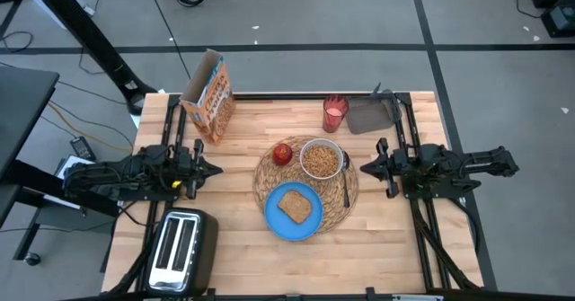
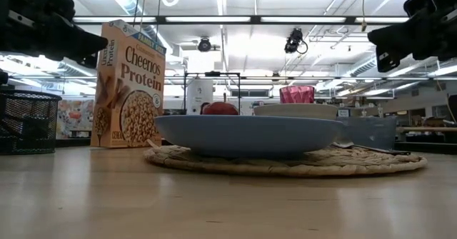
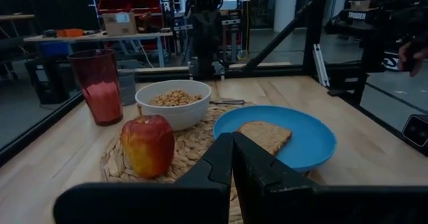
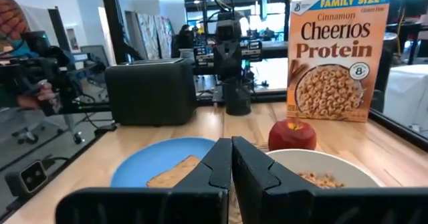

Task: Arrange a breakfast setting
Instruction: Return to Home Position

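Breakfast setting at mid-table, both arms clear of it. The left gripper [image 1: 216, 168] hangs to the left of the placemat [image 1: 266, 186], and the right gripper [image 1: 365, 167] hangs just beside its right edge. The low view shows both raised off the table. In each wrist view that arm's two fingers are pressed together with nothing between them, a posture that suggests parking rather than reaching. The blue plate [image 1: 275, 220] takes the near side of the mat and carries the toast slice [image 1: 298, 206], presumably closest to the diner. The white bowl [image 1: 321, 158], filled with cereal, and the red apple [image 1: 282, 153] sit side by side on the far half. The spoon [image 1: 347, 190] lies along the right rim beside the bowl. Off the mat, the pink glass [image 1: 334, 113] stands far right and the Cheerios box [image 1: 208, 99], flap open, stands far left, probably so the setting is uncrowded. A toaster [image 1: 181, 247] fills the near-left corner. In the low view the plate's rim hides the toast and the bowl's side its contents, and only the apple's top shows. From above the spoon is thin and dark, its ends indistinct. The grey object [image 1: 370, 114] beside the glass cannot be identified.
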